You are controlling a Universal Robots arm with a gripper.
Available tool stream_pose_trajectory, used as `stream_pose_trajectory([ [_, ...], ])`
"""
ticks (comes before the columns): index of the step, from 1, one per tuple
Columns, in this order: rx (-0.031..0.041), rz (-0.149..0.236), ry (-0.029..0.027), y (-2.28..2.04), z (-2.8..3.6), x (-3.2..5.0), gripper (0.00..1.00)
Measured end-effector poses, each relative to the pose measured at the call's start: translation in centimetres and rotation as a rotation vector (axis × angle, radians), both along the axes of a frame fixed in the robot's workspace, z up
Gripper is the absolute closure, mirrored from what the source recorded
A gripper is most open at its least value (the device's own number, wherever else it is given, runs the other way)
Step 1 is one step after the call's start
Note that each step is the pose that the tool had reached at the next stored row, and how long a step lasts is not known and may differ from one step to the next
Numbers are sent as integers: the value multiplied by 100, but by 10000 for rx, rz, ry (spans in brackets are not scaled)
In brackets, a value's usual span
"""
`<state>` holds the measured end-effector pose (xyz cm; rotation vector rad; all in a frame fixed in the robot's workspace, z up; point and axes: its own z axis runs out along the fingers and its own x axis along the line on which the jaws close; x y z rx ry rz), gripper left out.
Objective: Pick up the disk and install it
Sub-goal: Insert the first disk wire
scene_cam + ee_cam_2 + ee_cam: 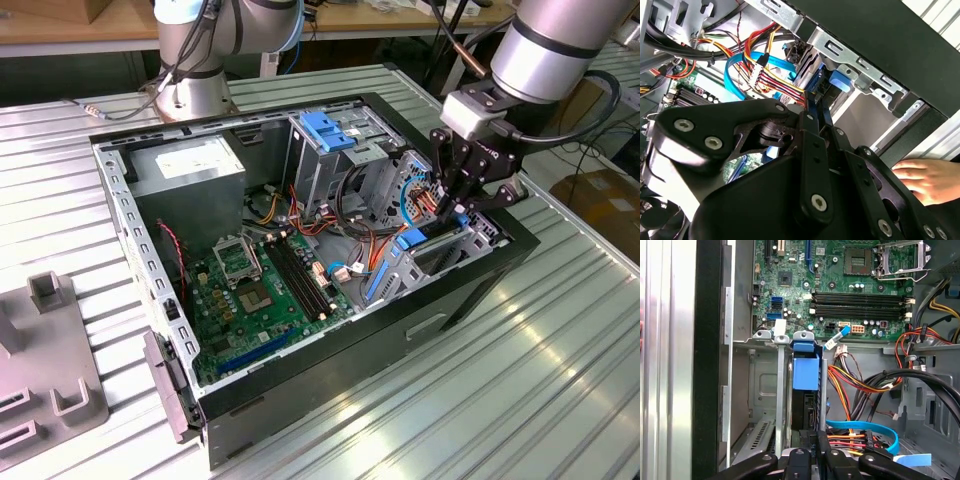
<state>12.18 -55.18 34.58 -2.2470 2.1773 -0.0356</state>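
A counter of ribbed, silvery aluminium slats (520,390) carries everything, its grooves running lengthwise and catching soft white glare from overhead light, brightest toward the exterior view's right. At the exterior view's left edge a flat grey metal fixture plate with small upright blocks (45,370) lies on the slats. Behind the counter a pale wooden workbench top (60,25) runs across the far side, with dark space and cables beneath it. A brown cardboard box (605,200) sits low beyond the counter at the exterior view's right. The light is even and indoor, with no hard shadows on the slats
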Motion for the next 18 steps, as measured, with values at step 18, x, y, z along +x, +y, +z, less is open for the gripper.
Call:
stream_pose_trajectory([
  [18,0,-197,-1,0,22,0,83],
])
